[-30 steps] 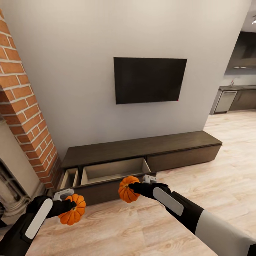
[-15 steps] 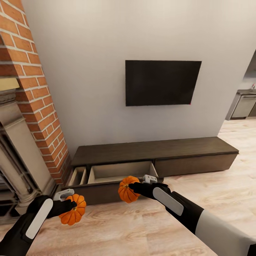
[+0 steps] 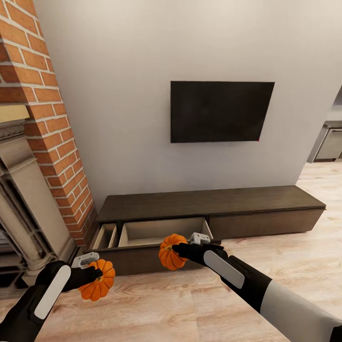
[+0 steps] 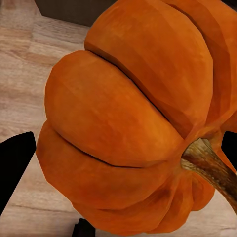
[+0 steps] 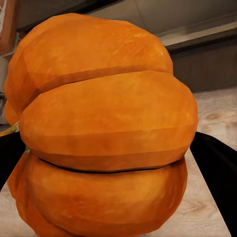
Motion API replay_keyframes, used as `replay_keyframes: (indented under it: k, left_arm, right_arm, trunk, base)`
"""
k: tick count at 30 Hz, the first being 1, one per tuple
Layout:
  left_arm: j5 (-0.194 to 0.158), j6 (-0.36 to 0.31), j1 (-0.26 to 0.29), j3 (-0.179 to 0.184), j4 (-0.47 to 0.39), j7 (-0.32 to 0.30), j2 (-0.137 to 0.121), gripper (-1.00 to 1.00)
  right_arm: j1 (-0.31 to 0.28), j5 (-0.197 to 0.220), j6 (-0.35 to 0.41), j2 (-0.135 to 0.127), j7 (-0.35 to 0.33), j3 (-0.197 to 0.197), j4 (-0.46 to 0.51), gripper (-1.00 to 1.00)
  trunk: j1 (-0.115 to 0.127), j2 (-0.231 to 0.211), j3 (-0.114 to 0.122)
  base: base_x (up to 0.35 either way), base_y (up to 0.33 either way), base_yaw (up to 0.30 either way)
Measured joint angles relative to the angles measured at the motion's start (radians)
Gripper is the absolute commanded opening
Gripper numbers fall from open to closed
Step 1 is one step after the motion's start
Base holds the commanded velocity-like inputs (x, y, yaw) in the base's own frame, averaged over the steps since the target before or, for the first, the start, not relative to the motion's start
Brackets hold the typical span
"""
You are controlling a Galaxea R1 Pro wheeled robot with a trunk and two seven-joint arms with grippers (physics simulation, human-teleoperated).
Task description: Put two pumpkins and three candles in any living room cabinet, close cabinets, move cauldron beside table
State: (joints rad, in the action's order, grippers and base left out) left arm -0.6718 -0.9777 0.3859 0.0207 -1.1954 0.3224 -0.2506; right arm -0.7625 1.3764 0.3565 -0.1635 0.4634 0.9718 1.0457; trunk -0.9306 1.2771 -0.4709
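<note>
Both grippers pinch pumpkins before the open cabinet (image 3: 142, 232).
Left gripper (image 3: 93, 274) grips the left pumpkin (image 3: 99, 286), stem (image 4: 210, 165) shown at the wrist; right gripper (image 3: 176, 249) grips the right pumpkin (image 3: 169, 252); head view has panned left.

We can see only one of the left claw (image 3: 97, 274) fingertips in the head view: the left pumpkin (image 3: 98, 286) covers the other, and the arm runs off the bottom-left edge. Same for the right claw (image 3: 176, 250), one tip in front and the other buried behind the right pumpkin (image 3: 169, 252). In the wrist views each pumpkin sits so close that its outline is cropped by the edges, leaving us dark finger slivers (image 4: 15, 165) at the margins. The cabinet (image 3: 209, 202) open drawer (image 3: 159, 232) front is partly hidden by the right pumpkin and claw; drawer floor near the front can't be told. The fireplace (image 3: 23, 223) is cut by the left edge, the kitchen appliance (image 3: 330, 145) by the right.
</note>
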Motion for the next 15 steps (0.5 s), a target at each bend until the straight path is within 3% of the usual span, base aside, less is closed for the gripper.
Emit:
replay_keyframes:
  k: [10, 15]
  left_arm:
    - [0.001, 0.001, 0.0, 0.0, -0.001, -0.001, 0.0, -1.0]
    - [0.0, 0.001, 0.0, 0.0, -0.001, 0.0, 0.0, -1.0]
  right_arm:
    - [0.0, 0.0, 0.0, 0.002, 0.0, 0.0, 0.0, -1.0]
    - [0.0, -0.001, -0.001, 0.002, -0.001, 0.0, 0.0, -1.0]
  trunk:
    - [0.0, 0.0, 0.0]
    - [0.019, -0.035, 0.016]
  base:
    - [0.083, 0.0, 0.0]
    - [0.002, 0.0, 0.0]
